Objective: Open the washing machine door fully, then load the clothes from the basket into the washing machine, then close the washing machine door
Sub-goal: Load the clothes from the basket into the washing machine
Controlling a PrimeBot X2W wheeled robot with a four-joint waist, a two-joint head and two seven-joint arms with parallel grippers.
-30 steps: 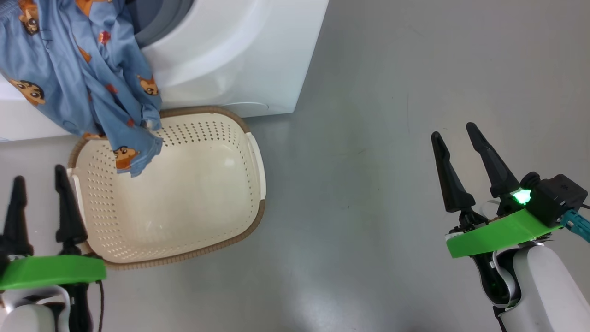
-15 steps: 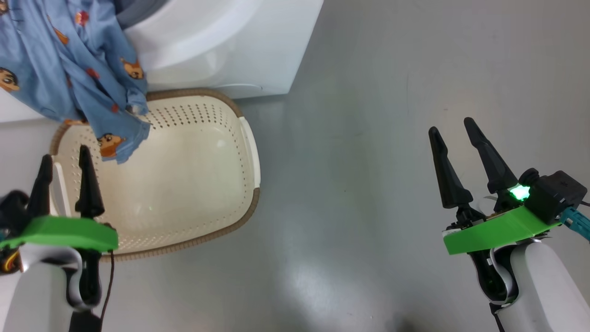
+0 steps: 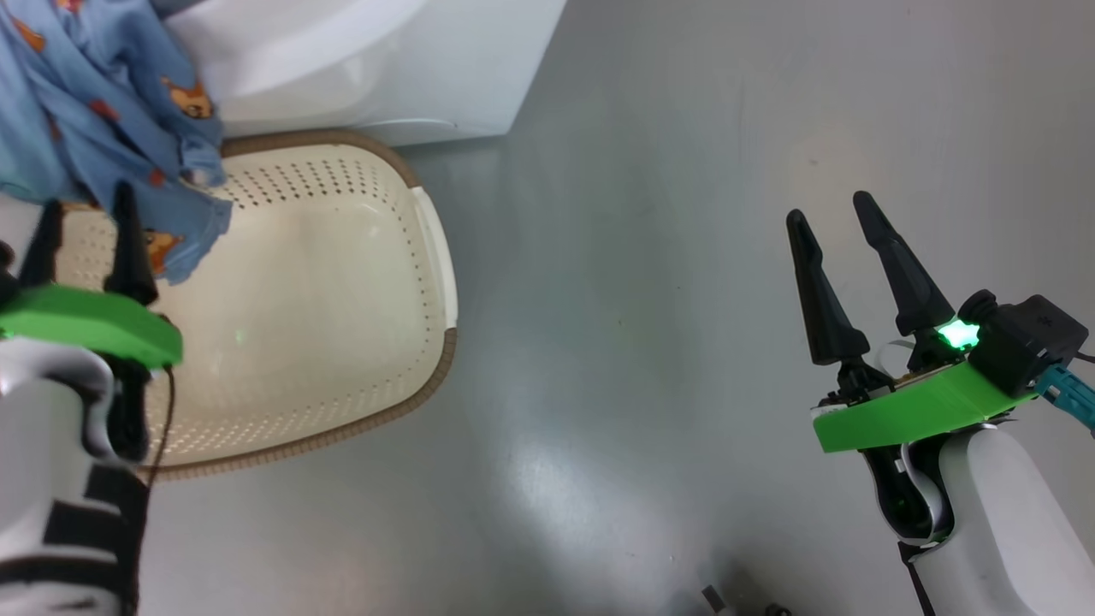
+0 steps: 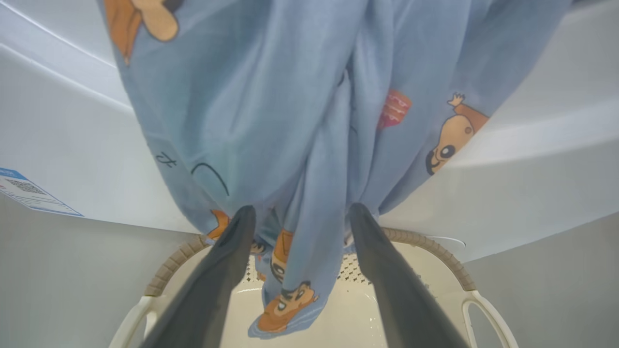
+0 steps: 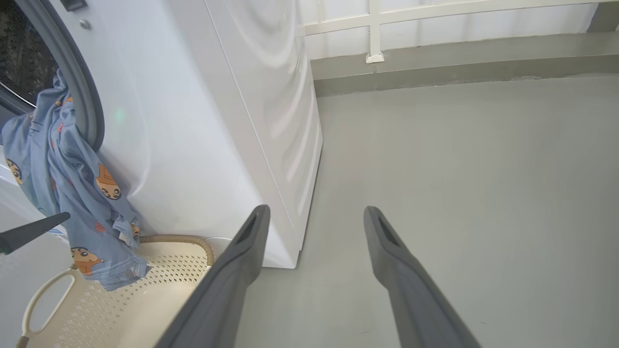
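Open grey floor [image 3: 642,257], smooth and faintly glossy, spreads to the right of a white washing machine [image 3: 385,77] and runs to a pale wall [image 5: 435,29] with a low kerb at the far end. The machine's right side panel ends in a straight vertical corner. Against its front, on the near side, sits the basket [image 3: 325,282], its far rim touching the machine or just short of it (the views do not settle which).

The basket is a rounded rectangle of cream plastic. Its walls are pierced with rows of small holes, and it has a brown woven-look rim and a white loop handle at each short end. The machine's front is smooth moulded white, with a grey rubber gasket [image 5: 84,96] ringing the mouth and a small blue label [image 4: 29,193] low on the left. The clothes [image 3: 94,111], soft light-blue fabric printed with orange cartoon figures, hang out of the mouth, over the gasket and down the front in loose folds. Their lowest end droops into the basket's far left corner.

The left gripper [image 3: 88,204] hovers over the basket's left end with its two dark tapered fingers spread wide. A fold of the fabric hangs in the gap between them, not clamped. The right gripper [image 3: 829,207] is well apart to the right, over the floor, its fingers equally wide and holding nothing.
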